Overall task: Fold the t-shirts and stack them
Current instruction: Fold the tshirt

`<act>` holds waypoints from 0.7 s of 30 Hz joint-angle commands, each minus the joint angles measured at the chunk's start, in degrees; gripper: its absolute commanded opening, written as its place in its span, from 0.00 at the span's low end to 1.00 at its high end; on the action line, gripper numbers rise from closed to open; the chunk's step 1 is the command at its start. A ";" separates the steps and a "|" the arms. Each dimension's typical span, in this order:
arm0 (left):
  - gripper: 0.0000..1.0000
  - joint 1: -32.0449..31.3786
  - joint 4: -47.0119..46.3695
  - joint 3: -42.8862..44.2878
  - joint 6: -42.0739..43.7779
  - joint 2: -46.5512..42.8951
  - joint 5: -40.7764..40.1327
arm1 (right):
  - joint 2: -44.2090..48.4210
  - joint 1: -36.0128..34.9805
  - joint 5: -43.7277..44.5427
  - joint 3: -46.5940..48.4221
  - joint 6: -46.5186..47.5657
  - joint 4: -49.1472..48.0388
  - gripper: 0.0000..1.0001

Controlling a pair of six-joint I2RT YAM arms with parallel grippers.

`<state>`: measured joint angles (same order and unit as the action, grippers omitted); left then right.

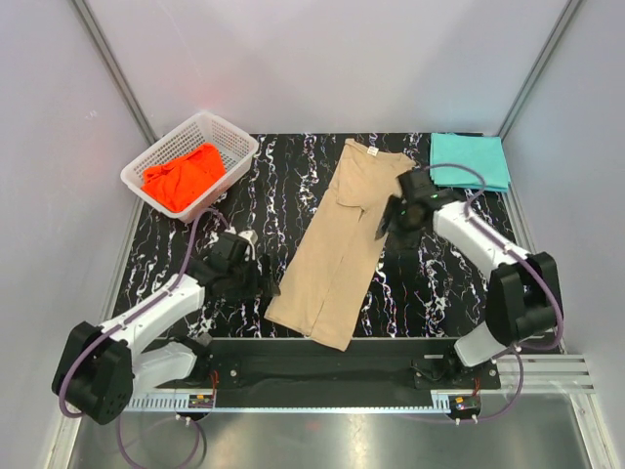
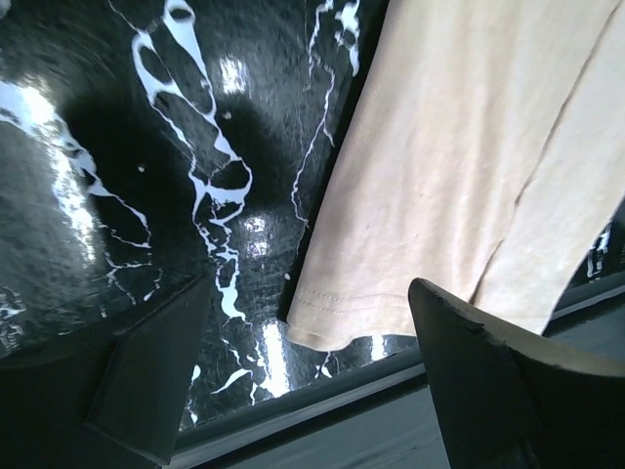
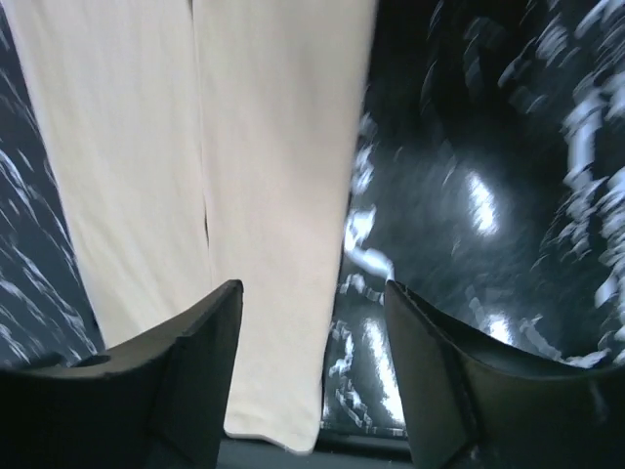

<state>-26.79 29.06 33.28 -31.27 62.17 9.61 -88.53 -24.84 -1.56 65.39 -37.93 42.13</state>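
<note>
The left gripper (image 1: 264, 280), jaws apart and empty, sits just left of the near hem of the tan t-shirt (image 1: 342, 239). The right gripper (image 1: 389, 220), also spread and empty, hovers at its far right edge. The shirt lies on the table (image 1: 430, 288) as a long strip running from near-left to far-right.

L end effector (image 1: 259, 278) low, jaws spread wide; R end effector (image 1: 389, 221) low, jaws apart.
</note>
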 commanded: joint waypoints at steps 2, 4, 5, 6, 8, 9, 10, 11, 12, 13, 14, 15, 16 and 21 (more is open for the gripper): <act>0.87 -2.92 -5.94 -1.98 -2.22 0.84 -3.18 | -4.95 12.75 -9.91 6.41 9.45 -9.95 0.68; 0.86 -4.23 -5.94 -2.69 -2.57 0.93 -4.24 | -9.18 17.26 -15.37 10.27 9.63 -13.73 0.69; 0.85 -4.76 -5.77 -2.78 -2.75 1.11 -5.20 | -13.29 20.33 -18.88 11.77 9.54 -14.26 0.68; 0.84 -5.20 -5.33 -3.04 -3.01 1.11 -5.73 | -15.25 21.92 -20.22 14.83 9.46 -14.70 0.66; 0.83 -6.52 -5.15 -3.57 -3.71 1.55 -6.96 | -20.59 24.04 -23.99 17.39 9.81 -17.07 0.66; 0.82 -6.87 -5.94 -4.27 -3.89 1.98 -6.88 | -22.46 26.40 -24.62 20.71 10.16 -17.17 0.65; 0.82 -7.22 -6.73 -4.62 -3.89 2.16 -6.62 | -24.04 27.12 -25.06 22.31 10.51 -17.26 0.65; 0.82 -7.31 -7.34 -4.97 -3.89 2.51 -5.75 | -27.10 27.91 -25.07 23.90 10.68 -17.00 0.65; 0.81 -7.40 -7.70 -5.24 -3.98 2.95 -5.65 | -28.52 28.79 -25.07 27.04 10.86 -16.73 0.65; 0.80 -7.40 -7.70 -5.24 -3.98 3.74 -5.83 | -29.93 29.23 -25.16 28.64 11.38 -16.55 0.65; 0.79 -7.40 -7.79 -5.33 -4.15 4.27 -5.83 | -32.38 29.50 -25.33 30.05 11.65 -16.81 0.65; 0.78 -7.40 -7.96 -5.33 -4.15 4.88 -5.74 | -33.88 29.76 -25.33 32.94 11.91 -16.90 0.65; 0.76 -7.49 -7.97 -5.15 -4.15 5.24 -5.65 | -35.21 29.85 -25.59 34.53 12.27 -16.73 0.65; 0.53 -7.49 -6.82 -4.45 -4.77 7.34 -6.53 | -44.17 30.38 -26.56 43.93 12.71 -15.76 0.66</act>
<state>-33.91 21.56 28.91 -35.53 67.40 4.69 -129.38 5.67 -25.39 103.53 -26.79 27.03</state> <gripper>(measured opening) 0.569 0.656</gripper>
